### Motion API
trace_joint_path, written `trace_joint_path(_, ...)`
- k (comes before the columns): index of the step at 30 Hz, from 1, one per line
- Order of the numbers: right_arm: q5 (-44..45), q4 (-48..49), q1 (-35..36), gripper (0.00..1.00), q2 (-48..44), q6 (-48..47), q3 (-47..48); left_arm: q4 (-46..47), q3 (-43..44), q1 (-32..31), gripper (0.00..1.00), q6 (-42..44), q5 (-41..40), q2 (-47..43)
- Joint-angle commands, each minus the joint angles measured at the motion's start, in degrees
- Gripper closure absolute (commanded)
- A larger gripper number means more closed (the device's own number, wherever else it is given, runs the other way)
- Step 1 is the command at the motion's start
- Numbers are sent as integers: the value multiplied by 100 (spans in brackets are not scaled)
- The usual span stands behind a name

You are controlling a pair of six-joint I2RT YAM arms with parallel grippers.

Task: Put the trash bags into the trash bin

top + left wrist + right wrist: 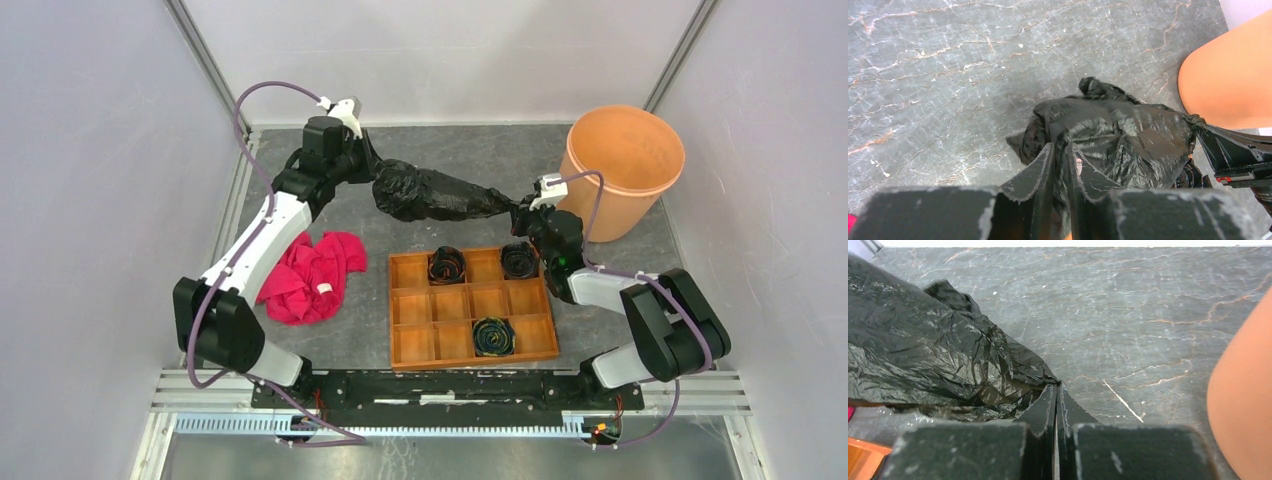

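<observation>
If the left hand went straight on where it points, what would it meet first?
The black trash bag, bunched against the tips of the left hand, which pinches it. Beyond it, probably the right hand; depth is unclear.

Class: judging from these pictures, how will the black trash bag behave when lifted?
Probably floppy: the trash bag is bunched between the left pincer and right pincer. Likely light: thin crinkled film. Its glossy surface may slip.
</observation>
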Motion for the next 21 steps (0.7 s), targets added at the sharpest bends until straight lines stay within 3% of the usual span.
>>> trace_joint_path(1, -481, 250, 7, 100, 107, 20, 267, 84, 107, -26, 80, 201, 302, 224)
trace_joint_path(3, -563, 212, 9, 96, 93, -83, 277, 64, 146, -25, 82, 168, 493, 234)
trace_joint_path(6, -531, 124, 12, 80, 74, -226, 286, -107, 353, -26, 83, -101, 847, 218)
trace_joint_path(10, -520, 6, 11, 88, 47, -321, 342, -18, 271, -35, 89, -792, 1332, -106)
trace_joint_path(11, -566, -29, 12, 90, 56, -310, 361, 65, 163, -35, 84, -909, 1393, -241)
trace_joint_path(12, -634, -32, 10, 91, 75, -305, 372, 84, 18, -47, 72, -960, 1384, -317)
trace_joint_path(14, -663, -19, 9, 91, 84, -254, 361, 88, -443, -78, 42, -1056, 1207, -582)
trace_joint_path(16, -656, -14, 8, 91, 102, -219, 360, 23, -893, -84, 18, -1185, 995, -749)
trace_joint_path(19, -701, -10, 13, 91, 104, -190, 347, 137, -1535, -139, 1, -1373, 913, -881)
trace_joint_path(21, -756, 8, 10, 91, 100, -178, 326, 271, -1843, -249, 0, -1416, 753, -857)
